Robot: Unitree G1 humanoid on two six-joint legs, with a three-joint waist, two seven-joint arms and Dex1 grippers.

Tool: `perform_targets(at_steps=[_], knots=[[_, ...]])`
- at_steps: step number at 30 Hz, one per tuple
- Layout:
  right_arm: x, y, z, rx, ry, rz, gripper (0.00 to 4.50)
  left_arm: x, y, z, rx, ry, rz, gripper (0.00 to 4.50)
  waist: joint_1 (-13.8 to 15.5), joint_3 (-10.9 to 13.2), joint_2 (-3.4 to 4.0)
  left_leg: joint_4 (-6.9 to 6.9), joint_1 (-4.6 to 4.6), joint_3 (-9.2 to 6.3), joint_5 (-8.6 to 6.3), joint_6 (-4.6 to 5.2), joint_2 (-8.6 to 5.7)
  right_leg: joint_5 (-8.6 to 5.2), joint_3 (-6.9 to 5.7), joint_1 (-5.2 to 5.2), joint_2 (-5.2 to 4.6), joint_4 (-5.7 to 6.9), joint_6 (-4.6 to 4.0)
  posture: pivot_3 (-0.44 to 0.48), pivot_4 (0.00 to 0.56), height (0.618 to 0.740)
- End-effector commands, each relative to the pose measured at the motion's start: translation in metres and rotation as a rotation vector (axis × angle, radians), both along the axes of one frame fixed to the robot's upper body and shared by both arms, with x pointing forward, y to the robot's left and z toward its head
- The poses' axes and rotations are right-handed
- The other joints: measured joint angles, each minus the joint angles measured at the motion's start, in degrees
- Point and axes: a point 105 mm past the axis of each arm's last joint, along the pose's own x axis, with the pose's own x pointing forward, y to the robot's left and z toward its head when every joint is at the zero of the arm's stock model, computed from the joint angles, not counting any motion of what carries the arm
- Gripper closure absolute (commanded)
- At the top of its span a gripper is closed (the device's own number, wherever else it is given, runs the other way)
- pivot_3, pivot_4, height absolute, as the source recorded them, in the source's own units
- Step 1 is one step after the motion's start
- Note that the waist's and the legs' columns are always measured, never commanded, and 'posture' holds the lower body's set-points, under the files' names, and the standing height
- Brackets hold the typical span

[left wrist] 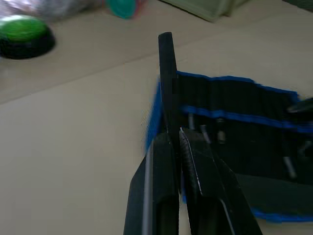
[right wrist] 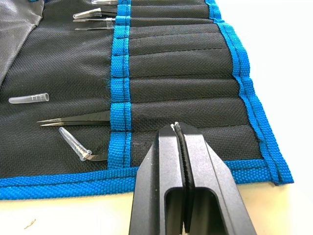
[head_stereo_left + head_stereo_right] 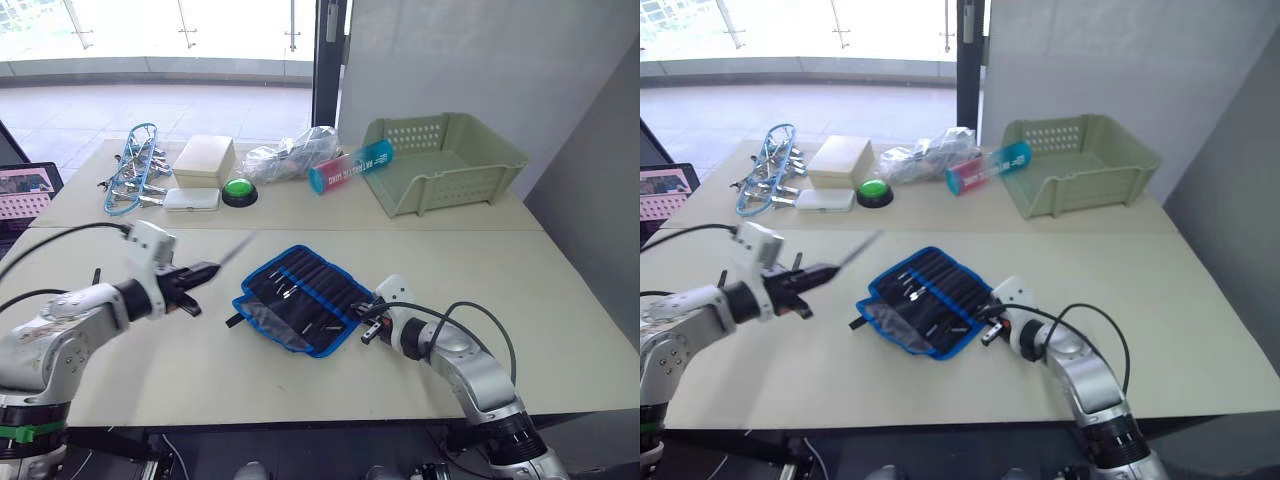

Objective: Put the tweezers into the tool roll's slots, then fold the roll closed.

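Presently the left tool (image 3: 200, 272) grips one pair of tweezers (image 3: 232, 249) above the worktop (image 3: 420, 250), beside the open tool roll (image 3: 300, 295). The right tool (image 2: 179, 128), closed empty, rests on its edge. Align the tip with a free slot (image 2: 171, 73) before pushing in.

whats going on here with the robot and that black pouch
The robot is loading tweezers into the tool roll, which lies open on the table. Its left gripper is shut on one tweezer, held in the air left of the roll. Its right gripper is shut at the roll's right edge. Several tweezers already sit in slots; the roll is not yet folded.
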Motion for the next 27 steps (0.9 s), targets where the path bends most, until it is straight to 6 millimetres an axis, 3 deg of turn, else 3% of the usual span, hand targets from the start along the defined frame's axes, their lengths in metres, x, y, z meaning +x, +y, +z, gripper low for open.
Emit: perform_targets(at_steps=[1,14,27], knots=[[-0.005,-0.004,-0.028,-0.052,0.092,-0.017,4.5,-0.012,-0.024,-0.004,0.067,0.089,-0.074,4.49,-0.11,0.01,0.01,0.0,0.01,-0.01,0.0,0.0,0.0,0.0,0.0,0.0,0.0,0.0,0.0,0.0,0.15,0.716],[0.0,0.003,-0.022,-0.03,0.063,-0.024,4.5,-0.007,-0.021,-0.028,0.247,0.233,-0.027,4.49,-0.43,0.07,0.11,0.0,0.02,0.0,0.02,-0.02,-0.01,0.0,0.03,-0.01,0.01,-0.23,-0.01,0.0,0.15,0.716],[0.0,0.002,-0.022,-0.03,0.062,-0.032,4.5,-0.008,-0.036,-0.033,0.248,0.245,-0.09,4.49,-0.37,0.07,0.11,0.01,0.02,0.0,0.01,-0.01,-0.01,0.0,0.03,-0.01,0.01,-0.23,-0.01,0.0,0.15,0.716]])
